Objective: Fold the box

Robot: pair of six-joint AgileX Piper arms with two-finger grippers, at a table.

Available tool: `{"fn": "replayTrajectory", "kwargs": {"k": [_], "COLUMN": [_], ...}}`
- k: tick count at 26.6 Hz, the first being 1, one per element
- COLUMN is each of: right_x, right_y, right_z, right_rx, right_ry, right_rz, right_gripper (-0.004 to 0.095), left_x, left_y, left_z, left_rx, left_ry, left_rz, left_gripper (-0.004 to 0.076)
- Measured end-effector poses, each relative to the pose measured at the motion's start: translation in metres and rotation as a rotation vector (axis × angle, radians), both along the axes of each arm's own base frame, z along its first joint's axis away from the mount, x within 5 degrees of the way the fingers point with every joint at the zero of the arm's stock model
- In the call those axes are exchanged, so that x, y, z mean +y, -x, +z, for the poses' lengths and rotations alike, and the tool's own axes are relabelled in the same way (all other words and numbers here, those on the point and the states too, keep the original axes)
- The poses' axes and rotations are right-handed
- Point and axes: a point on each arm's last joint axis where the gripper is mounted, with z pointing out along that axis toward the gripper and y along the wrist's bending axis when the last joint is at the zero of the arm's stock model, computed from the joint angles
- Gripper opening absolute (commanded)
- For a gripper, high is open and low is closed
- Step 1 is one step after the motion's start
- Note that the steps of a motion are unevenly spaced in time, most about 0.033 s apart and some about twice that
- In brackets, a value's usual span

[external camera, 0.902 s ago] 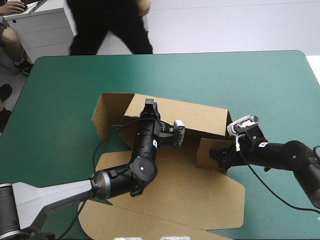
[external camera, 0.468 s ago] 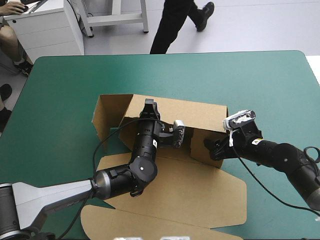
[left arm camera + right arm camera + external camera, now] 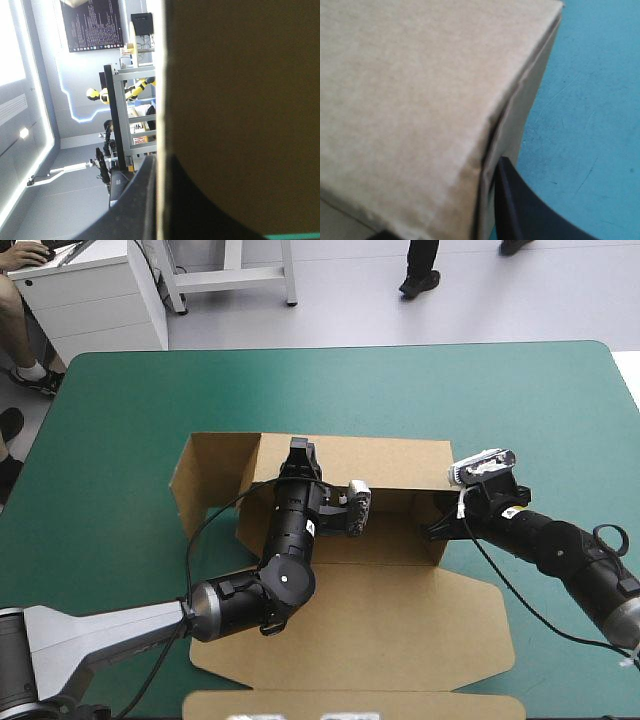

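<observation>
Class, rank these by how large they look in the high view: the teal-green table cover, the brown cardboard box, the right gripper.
Largest: teal-green table cover
Next: brown cardboard box
Smallest: right gripper, by far, at the box's right wall

This is a robotics lab or test room, not a home. Two robot arms, the left arm (image 3: 100, 635) and the right arm (image 3: 575, 560), reach over a worktop (image 3: 520, 390) laid with a plain teal-green cover. The brown box (image 3: 380, 620) of cut board lies near its middle. Beyond the worktop's far edge runs a bare pale-grey floor (image 3: 500, 310). Off the far left corner stands a white drawer unit (image 3: 90, 300), and beside it the legs of a grey metal frame (image 3: 230, 282). The left wrist view shows a metal rack (image 3: 111, 120) past the board's edge.
</observation>
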Motion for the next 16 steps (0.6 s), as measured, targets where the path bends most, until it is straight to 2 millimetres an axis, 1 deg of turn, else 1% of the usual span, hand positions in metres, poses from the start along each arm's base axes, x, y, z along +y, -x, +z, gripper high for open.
{"fn": "replayTrajectory", "kwargs": {"k": [13,15,16], "right_x": [-0.0013,-0.0019,-0.0018], "right_y": [-0.0021,-0.0047,-0.0062], "right_z": [0.0003,-0.0006,-0.0014], "right_rx": [-0.015,-0.025,-0.028], "right_ry": [0.004,0.007,0.009], "right_rz": [-0.017,-0.030,-0.036], "right_gripper": [-0.0010,-0.0014,-0.0014], "left_x": [-0.0005,-0.0007,-0.0007], "left_y": [0.0001,0.0001,0.0001], "left_z": [0.0006,0.0008,0.0008], "left_rx": [0.000,0.004,0.004], "left_ry": [0.047,0.069,0.074], "left_rz": [0.005,0.009,0.010], "left_gripper": [-0.0008,0.0037,0.0110]}}
